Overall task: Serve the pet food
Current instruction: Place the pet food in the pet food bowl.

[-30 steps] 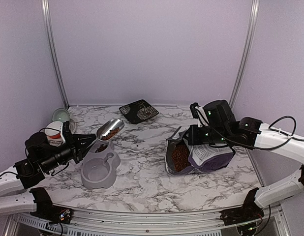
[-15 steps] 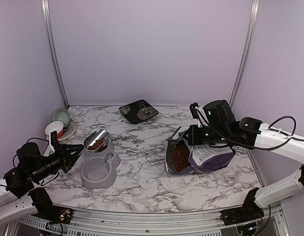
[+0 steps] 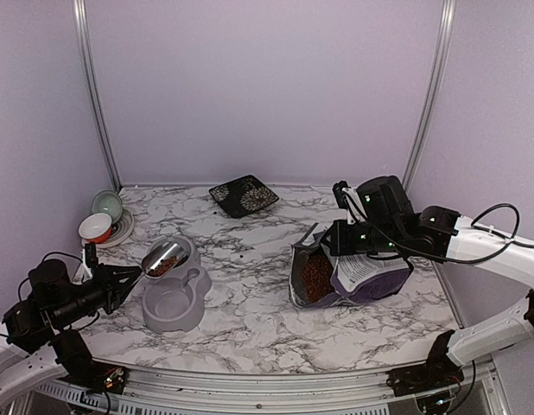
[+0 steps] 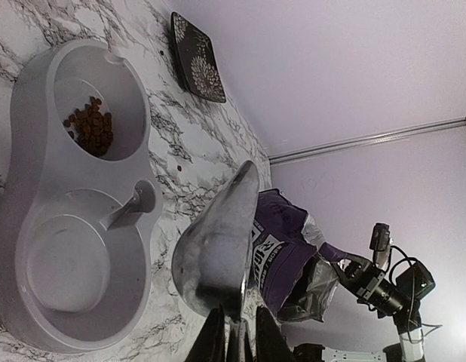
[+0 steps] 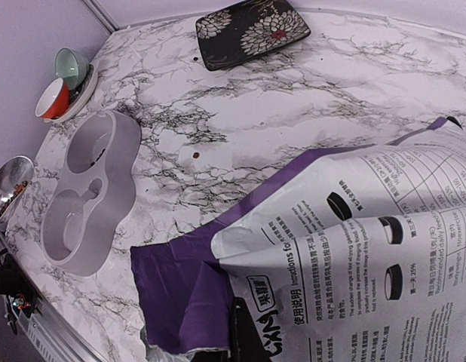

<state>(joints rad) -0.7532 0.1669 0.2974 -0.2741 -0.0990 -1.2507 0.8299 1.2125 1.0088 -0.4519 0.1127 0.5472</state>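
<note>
The pet food point(image 3: 163, 264) lies in three places: a small load in the scoop point(image 3: 162, 257) just ahead of the left gripper point(image 3: 120, 278), a little heap in the bowl's far compartment point(image 4: 90, 130) beyond the scoop's tip, and the bulk in the open bag point(image 3: 371, 277) under the right gripper point(image 3: 340, 238). The left gripper pinches the scoop's handle. The right one is pressed together on the bag's upper edge, propping its mouth open.

The step in hand looks like tipping the scoop into the bowl point(image 3: 176, 303). To do it well, bring the scoop's lip over the middle of the far compartment, low to its rim, and roll the wrist slowly so pellets slide rather than bounce out.

In the left wrist view only the scoop's shiny underside shows, hiding its load, and the grip is cut off at the frame's edge. From above I cannot tell whether the scoop hangs over the compartment or just short of it. The right fingers are barely visible.
</note>
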